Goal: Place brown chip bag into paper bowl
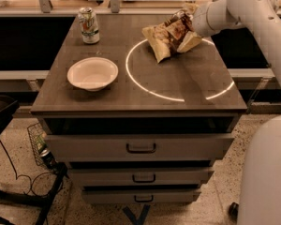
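The brown chip bag [167, 37] is at the back right of the tabletop, crumpled and tilted, with its lower left corner on or just above the wood. My gripper [186, 26] is at the bag's upper right end, still wide open but starting to close on it, with the white arm reaching in from the right. The white paper bowl [92, 73] sits upright and empty on the left of the table, well apart from the bag and gripper.
A green-and-white soda can [88, 26] stands at the back left corner. The tabletop [145, 100] carries a bright ring of light and tops a cabinet of drawers [140, 147]. A wire basket [40, 142] and cables lie on the floor at the left.
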`<state>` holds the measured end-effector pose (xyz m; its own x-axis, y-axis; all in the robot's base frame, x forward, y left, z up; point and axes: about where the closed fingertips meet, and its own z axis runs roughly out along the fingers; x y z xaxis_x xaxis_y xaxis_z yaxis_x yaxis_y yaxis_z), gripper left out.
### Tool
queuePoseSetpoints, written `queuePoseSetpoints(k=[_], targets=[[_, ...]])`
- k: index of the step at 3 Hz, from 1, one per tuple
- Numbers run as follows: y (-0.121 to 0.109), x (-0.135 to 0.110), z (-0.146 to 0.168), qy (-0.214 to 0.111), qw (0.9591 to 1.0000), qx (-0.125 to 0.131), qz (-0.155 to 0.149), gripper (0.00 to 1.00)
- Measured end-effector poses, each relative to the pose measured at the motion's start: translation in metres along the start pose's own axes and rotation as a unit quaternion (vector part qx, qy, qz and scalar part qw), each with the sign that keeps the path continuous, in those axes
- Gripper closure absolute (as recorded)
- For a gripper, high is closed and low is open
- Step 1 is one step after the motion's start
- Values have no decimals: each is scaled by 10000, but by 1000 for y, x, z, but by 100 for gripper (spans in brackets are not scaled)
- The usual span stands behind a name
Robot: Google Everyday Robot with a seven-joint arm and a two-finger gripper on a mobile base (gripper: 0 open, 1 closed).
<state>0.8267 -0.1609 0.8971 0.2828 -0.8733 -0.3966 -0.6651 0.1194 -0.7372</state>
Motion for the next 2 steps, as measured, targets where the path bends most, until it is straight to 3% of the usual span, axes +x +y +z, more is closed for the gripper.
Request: queuePoseSetpoints(k=[2], targets=[[2, -5, 15, -93, 9999, -61, -39, 64]])
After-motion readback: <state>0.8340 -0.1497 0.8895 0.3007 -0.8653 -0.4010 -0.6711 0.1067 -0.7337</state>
